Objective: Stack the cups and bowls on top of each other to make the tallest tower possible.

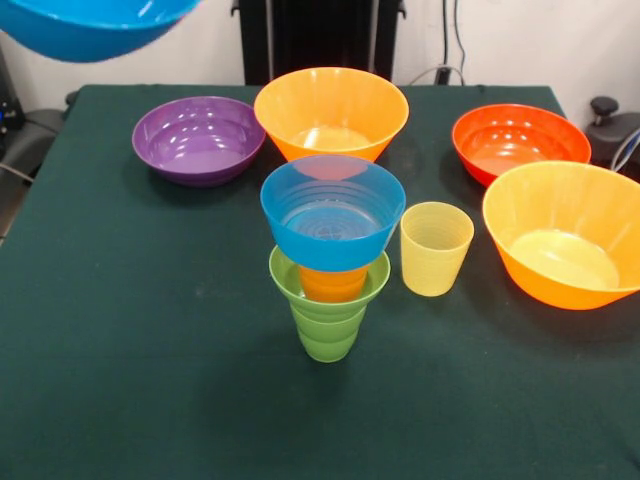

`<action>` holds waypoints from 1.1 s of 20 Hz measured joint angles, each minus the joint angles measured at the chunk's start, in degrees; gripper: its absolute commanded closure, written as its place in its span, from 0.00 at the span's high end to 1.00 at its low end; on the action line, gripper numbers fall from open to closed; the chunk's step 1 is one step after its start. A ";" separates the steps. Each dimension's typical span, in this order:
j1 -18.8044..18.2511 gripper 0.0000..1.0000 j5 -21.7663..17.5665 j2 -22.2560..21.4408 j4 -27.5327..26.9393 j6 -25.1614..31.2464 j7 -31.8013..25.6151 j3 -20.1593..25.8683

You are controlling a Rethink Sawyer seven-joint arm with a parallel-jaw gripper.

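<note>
The tower stands at the table's middle front. Its lowest piece is the green ribbed cup. An orange cup stands in it, and a small blue bowl tops it, upright. The pale yellow cup stands just right of the tower, apart from it. A bigger blue bowl shows at the top left corner, off the table; what holds it is hidden. No gripper or arm shows.
A purple bowl sits at the back left. A big orange bowl is right behind the tower. A red-orange bowl sits at the back right, a second big orange bowl in front of it. The dark pedestal stands at the back.
</note>
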 measured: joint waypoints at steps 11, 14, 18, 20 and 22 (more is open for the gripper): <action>1.39 0.00 -0.61 3.19 -0.01 -4.04 0.00 -2.38; 1.58 0.00 -0.70 3.34 0.00 -4.49 0.00 -2.91; 1.98 0.00 -0.88 3.34 0.00 -5.85 0.00 -3.53; 2.19 0.00 -0.95 3.33 -0.01 -6.56 0.00 -3.68; 2.34 0.00 -1.03 3.34 0.00 -7.18 0.00 -3.71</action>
